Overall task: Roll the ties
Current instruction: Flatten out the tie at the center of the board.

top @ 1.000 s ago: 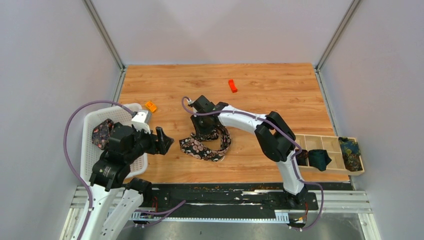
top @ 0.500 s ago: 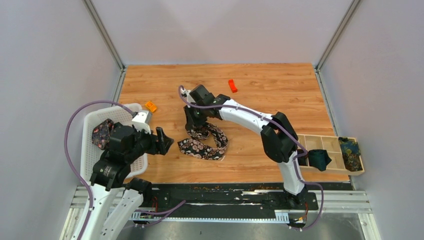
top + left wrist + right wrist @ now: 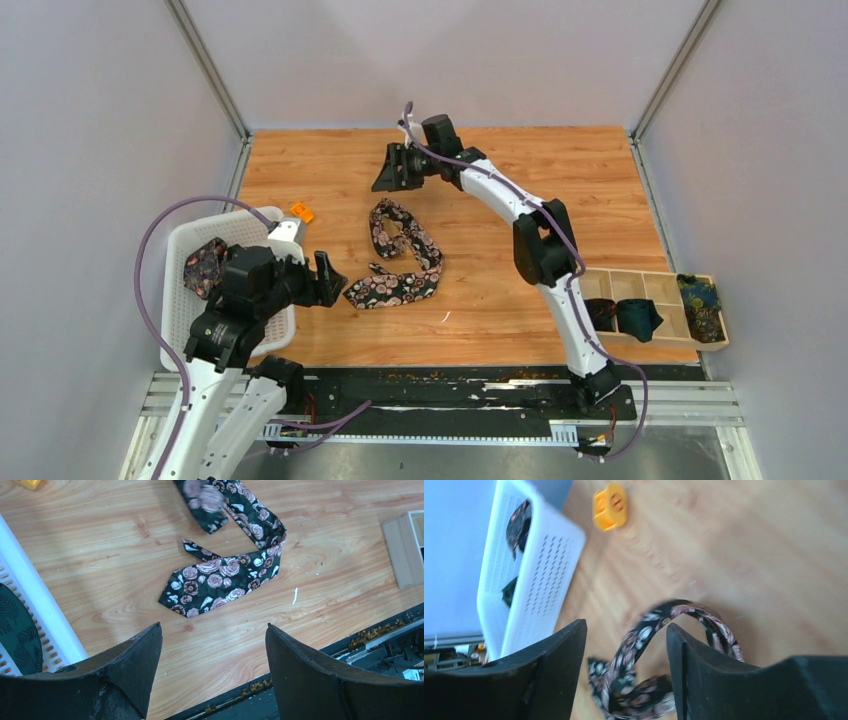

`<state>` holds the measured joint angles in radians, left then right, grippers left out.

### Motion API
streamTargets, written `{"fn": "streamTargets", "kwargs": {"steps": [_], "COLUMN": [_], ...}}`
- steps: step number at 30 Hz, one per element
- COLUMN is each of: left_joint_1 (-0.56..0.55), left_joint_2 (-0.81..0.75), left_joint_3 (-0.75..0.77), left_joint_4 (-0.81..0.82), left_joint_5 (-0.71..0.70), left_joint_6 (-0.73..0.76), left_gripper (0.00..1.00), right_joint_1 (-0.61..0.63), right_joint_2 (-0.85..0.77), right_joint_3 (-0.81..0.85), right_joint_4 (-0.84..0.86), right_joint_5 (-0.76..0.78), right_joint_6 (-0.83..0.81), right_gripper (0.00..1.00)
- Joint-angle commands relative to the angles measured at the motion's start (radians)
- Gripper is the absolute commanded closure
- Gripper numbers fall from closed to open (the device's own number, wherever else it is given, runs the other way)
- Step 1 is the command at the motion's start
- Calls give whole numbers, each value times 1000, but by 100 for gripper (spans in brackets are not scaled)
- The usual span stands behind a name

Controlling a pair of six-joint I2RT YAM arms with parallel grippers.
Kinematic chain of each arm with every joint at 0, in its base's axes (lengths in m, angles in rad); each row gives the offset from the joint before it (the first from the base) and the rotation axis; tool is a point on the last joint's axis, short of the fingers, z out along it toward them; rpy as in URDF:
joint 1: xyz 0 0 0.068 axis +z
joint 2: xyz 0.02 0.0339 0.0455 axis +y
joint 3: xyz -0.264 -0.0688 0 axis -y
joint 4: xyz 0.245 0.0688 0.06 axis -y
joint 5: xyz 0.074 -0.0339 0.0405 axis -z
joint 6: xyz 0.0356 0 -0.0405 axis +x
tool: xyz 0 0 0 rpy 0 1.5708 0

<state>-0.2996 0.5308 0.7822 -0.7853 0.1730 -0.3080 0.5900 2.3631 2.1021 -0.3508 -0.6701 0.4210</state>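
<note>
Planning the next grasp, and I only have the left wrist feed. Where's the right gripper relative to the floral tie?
Observer: The right gripper is above the table just past the far end of the floral tie. It is open and not touching the tie.
Operator: I only see a corner of the wooden organizer. Anything in it?
Observer: Yes, a dark teal tie sits in the wooden organizer.
Operator: And the basket?
Observer: The white basket holds a dark patterned tie toward its far end.
</note>
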Motion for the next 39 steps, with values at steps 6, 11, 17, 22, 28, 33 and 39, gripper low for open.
{"fn": "streamTargets", "kwargs": {"steps": [6,11,17,22,28,33,39], "left_joint_1": [-3,-3,-3,-3,-3,-3,-4], "left_joint_2": [1,10,11,1,-28,-36,-47], "left_joint_3": [4,3,3,3,3,3,3], "left_joint_4": [10,10,11,8,6,4,3], "left_joint_5": [-12,-12,-13,-24,-27,-26,-26], "left_joint_6": [12,12,11,9,7,7,7], "left_gripper": [19,19,19,19,20,20,21], "right_joint_1": [-69,6,224,380,463,472,484], "right_joint_2": [-3,-328,-510,-431,-217,-68,33], "right_joint_3": [133,-224,-470,-455,-267,-98,-43], "right_joint_4": [-65,-57,-180,-290,-421,-515,-563], "right_joint_5": [-16,123,597,861,940,988,978], "right_joint_6": [29,-51,69,259,280,269,267], "right_gripper": [29,29,36,37,33,33,37]}}
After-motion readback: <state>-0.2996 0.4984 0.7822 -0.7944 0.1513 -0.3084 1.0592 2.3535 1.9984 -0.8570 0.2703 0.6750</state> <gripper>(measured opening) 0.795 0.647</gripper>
